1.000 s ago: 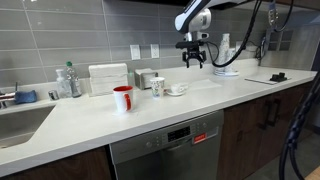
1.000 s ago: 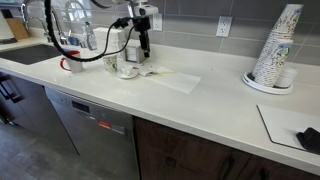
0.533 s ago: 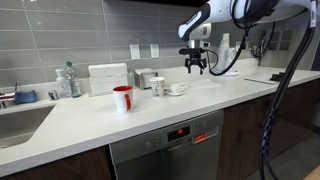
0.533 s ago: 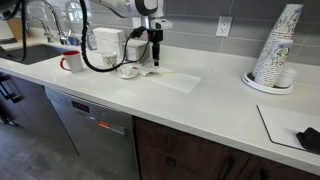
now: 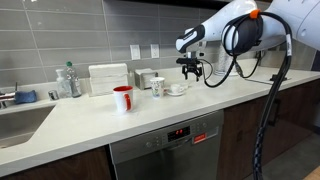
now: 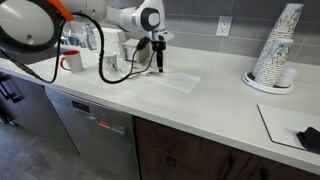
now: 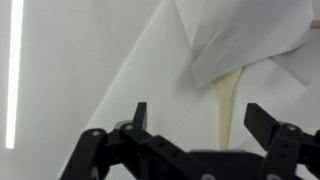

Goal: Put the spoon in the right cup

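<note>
My gripper [image 5: 191, 69] hangs fingers-down just above the counter, to the right of the shallow white dish [image 5: 176, 90]; it also shows in an exterior view [image 6: 158, 64]. It is open and empty [image 7: 198, 114]. In the wrist view a pale cream spoon handle [image 7: 226, 100] sticks out from under a folded white napkin [image 7: 240, 40] and runs down between my two fingers. The small white cup [image 5: 157, 86] stands left of the dish, and the red mug [image 5: 122, 98] stands further left. The spoon's bowl is hidden under the napkin.
A flat white napkin sheet [image 6: 176, 82] lies on the counter under the gripper. A napkin box [image 5: 108, 78] and bottles [image 5: 67, 81] stand by the wall, near the sink [image 5: 15, 120]. A stack of paper cups [image 6: 275, 50] stands at one end of the counter.
The gripper has come down from well above the counter to just over the napkin and spoon handle, moving slightly away from the dish. It stays open. The cups have not moved.
</note>
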`<state>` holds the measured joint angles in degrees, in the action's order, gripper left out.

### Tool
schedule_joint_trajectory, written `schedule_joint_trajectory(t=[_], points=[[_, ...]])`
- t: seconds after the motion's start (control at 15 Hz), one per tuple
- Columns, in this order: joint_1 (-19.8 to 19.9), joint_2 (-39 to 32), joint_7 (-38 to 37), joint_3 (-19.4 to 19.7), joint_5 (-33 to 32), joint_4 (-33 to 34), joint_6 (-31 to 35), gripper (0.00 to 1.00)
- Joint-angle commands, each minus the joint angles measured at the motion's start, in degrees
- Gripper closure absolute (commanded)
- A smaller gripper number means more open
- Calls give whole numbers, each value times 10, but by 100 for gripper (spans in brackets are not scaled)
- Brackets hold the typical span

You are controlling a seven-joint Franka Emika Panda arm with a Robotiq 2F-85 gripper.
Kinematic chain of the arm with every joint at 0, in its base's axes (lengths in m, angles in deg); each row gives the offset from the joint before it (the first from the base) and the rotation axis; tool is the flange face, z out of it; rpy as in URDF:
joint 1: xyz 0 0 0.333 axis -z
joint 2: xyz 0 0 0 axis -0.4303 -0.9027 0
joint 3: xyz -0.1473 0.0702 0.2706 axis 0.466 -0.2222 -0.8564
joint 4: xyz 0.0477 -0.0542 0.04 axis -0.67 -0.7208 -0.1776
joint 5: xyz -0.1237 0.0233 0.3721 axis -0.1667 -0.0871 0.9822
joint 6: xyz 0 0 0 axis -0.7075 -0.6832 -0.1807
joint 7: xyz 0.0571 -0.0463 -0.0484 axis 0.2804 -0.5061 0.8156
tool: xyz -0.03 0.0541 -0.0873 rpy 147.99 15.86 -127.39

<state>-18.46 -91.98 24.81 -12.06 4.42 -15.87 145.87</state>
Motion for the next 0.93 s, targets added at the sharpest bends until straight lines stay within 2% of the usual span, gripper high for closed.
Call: schedule_joint_trajectory(t=[0.0, 0.33, 0.4, 0.6, 0.67, 0.8, 0.87], points=[[-5, -63, -21, 12, -14, 79, 23, 0], [-16, -97, -31, 31, -40, 109, 76, 0], [-18, -102, -31, 34, -46, 113, 84, 3], [-25, -114, -31, 44, -63, 120, 107, 20], [-27, -117, -32, 47, -69, 122, 111, 32], [-31, -122, -31, 52, -76, 124, 120, 30], [-32, -124, -31, 54, -79, 124, 122, 38]])
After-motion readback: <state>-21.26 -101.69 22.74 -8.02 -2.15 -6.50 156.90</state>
